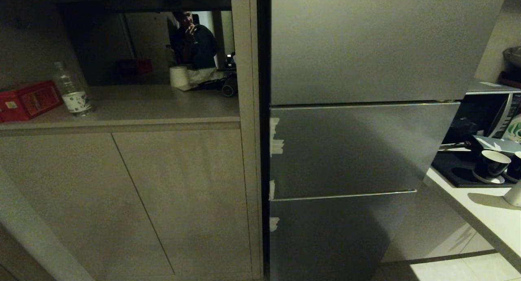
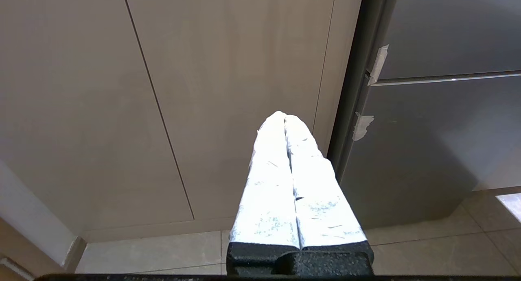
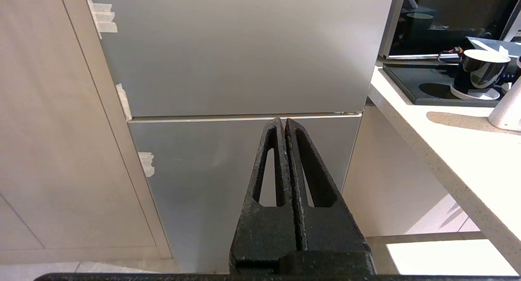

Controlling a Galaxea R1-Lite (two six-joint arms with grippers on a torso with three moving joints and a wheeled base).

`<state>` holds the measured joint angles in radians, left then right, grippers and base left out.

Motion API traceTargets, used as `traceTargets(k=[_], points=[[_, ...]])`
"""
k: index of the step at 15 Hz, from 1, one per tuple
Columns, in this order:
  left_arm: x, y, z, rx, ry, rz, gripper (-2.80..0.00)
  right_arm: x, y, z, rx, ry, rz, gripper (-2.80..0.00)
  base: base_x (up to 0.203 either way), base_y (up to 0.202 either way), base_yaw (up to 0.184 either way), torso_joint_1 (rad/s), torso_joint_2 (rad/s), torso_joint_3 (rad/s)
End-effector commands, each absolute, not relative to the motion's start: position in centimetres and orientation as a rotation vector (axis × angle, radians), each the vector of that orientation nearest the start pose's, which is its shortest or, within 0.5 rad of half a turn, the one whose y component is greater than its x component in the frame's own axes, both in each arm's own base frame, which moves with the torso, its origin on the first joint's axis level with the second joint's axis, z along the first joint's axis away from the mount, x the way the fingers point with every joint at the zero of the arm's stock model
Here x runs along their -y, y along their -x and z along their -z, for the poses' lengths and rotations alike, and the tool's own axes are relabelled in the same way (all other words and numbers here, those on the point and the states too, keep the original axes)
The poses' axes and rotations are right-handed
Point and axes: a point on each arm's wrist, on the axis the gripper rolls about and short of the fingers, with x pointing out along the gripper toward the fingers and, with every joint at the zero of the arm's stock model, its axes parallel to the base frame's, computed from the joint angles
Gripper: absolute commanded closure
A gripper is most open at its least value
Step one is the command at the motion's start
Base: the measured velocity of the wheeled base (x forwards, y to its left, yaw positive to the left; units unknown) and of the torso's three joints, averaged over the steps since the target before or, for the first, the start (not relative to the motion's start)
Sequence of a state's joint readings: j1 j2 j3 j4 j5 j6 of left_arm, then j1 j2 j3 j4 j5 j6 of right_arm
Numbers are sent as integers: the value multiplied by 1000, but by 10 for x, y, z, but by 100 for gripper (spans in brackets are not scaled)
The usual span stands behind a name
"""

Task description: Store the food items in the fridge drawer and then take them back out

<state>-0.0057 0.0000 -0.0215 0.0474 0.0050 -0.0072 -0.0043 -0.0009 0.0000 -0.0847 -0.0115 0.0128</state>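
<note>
A tall grey fridge [image 1: 366, 142] stands closed before me, its doors stacked one above another. The fridge drawer is hidden behind them, and no food items show. My left gripper [image 2: 284, 117], its fingers wrapped in white, is shut and empty, pointing at the beige cabinet door [image 2: 228, 90] beside the fridge [image 2: 439, 122]. My right gripper [image 3: 283, 120], black, is shut and empty too, hanging in front of the lower fridge door [image 3: 244, 163]. Neither arm shows in the head view.
Left of the fridge, a cabinet shelf [image 1: 134, 106] bears a water bottle [image 1: 74, 90] and a red box [image 1: 28, 100]. A white counter [image 1: 484, 216] on the right holds a black tray with cups [image 1: 490, 165]. A person [image 1: 193, 39] is reflected in the dark panel at the back of the shelf.
</note>
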Motion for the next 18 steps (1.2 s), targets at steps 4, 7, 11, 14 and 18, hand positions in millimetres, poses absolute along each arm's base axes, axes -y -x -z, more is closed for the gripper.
traceTargets(k=[4,7,11,14,18], points=[[0,24,-77,-26,8,1,0,0,21,-76,55,-14,14,0,0,0,0,0,0,0],[0,24,-76,-28,8,1,0,0,21,-76,55,-14,15,0,75,0,0,-4,-3,2],[0,24,-76,-29,8,1,0,0,21,-76,55,-14,15,0,197,0,0,10,5,2],[0,24,-76,-29,8,1,0,0,21,-76,55,-14,14,0,196,0,-2,2,1,1],[0,24,-77,-28,8,1,0,0,21,-76,55,-14,15,0,173,0,0,7,2,2]])
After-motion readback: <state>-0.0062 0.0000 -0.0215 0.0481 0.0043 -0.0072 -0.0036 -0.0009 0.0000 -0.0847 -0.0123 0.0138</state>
